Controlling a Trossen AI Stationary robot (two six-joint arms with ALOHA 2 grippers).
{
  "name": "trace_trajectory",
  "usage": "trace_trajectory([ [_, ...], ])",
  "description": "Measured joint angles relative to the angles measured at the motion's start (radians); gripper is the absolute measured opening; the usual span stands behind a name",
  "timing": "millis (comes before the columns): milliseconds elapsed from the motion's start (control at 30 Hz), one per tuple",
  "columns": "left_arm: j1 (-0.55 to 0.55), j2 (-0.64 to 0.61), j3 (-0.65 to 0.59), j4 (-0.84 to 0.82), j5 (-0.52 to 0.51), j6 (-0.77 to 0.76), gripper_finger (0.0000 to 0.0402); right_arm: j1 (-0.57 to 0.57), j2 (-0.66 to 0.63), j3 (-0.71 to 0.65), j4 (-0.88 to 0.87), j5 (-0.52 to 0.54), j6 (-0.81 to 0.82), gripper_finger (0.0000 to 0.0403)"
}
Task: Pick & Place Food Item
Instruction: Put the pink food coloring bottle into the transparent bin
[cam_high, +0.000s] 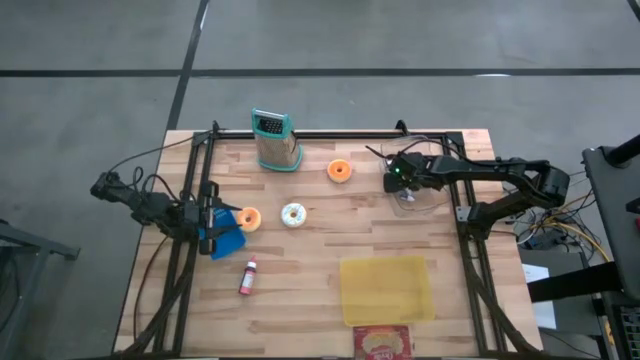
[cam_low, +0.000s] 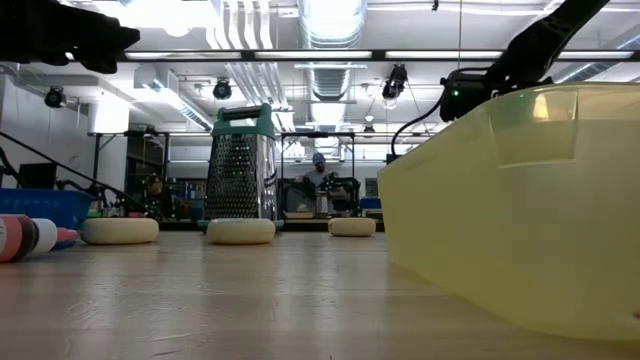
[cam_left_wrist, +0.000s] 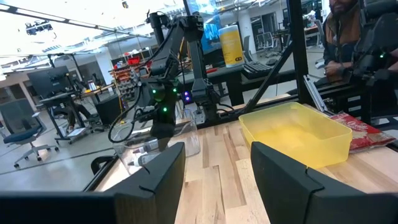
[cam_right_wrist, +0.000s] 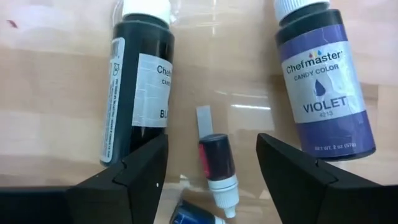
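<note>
My right gripper (cam_high: 403, 182) hangs open over a clear tub (cam_high: 418, 198) at the far right of the table. In the right wrist view its fingers (cam_right_wrist: 211, 168) point down at the bottles lying in the tub: a black one (cam_right_wrist: 138, 87), a violet one (cam_right_wrist: 324, 87), a small dark-red one (cam_right_wrist: 216, 163) and a small blue one (cam_right_wrist: 194, 216). It touches none of them. My left gripper (cam_high: 213, 226) waits open and empty at the left edge, over a blue bin (cam_high: 228, 238). Two orange doughnuts (cam_high: 250, 219) (cam_high: 340, 171) and a white one (cam_high: 293, 214) lie flat on the table.
A metal grater (cam_high: 275, 141) stands at the far edge. A red bottle (cam_high: 248, 276) lies near the front left. A yellow tub (cam_high: 388, 289) and a red snack bag (cam_high: 383, 343) sit at the front right. People sit beyond the table.
</note>
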Motion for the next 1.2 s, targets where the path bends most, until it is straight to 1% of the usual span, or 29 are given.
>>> trace_trajectory([
  [167, 0.000, 0.000, 0.000, 0.000, 0.000, 0.000, 0.0188, 0.000, -0.038, 0.062, -0.006, -0.055, -0.013, 0.0243],
  [367, 0.000, 0.000, 0.000, 0.000, 0.000, 0.000, 0.0188, 0.000, -0.119, 0.191, -0.003, -0.123, -0.122, 0.0238],
  [533, 0.000, 0.000, 0.000, 0.000, 0.000, 0.000, 0.0188, 0.027, -0.173, 0.319, -0.003, -0.124, -0.210, 0.0240],
  [700, 0.000, 0.000, 0.000, 0.000, 0.000, 0.000, 0.0188, 0.105, -0.176, 0.413, 0.038, -0.121, -0.328, 0.0246],
  [833, 0.000, 0.000, 0.000, 0.000, 0.000, 0.000, 0.0188, 0.190, -0.160, 0.430, 0.137, -0.120, -0.427, 0.0246],
  [933, 0.000, 0.000, 0.000, 0.000, 0.000, 0.000, 0.0188, 0.258, -0.148, 0.415, 0.249, -0.120, -0.488, 0.0243],
  [1100, 0.000, 0.000, 0.000, 0.000, 0.000, 0.000, 0.0188, 0.352, -0.115, 0.393, 0.350, -0.121, -0.615, 0.0245],
  [1200, 0.000, 0.000, 0.000, 0.000, 0.000, 0.000, 0.0188, 0.395, -0.080, 0.376, 0.448, -0.121, -0.702, 0.0248],
])
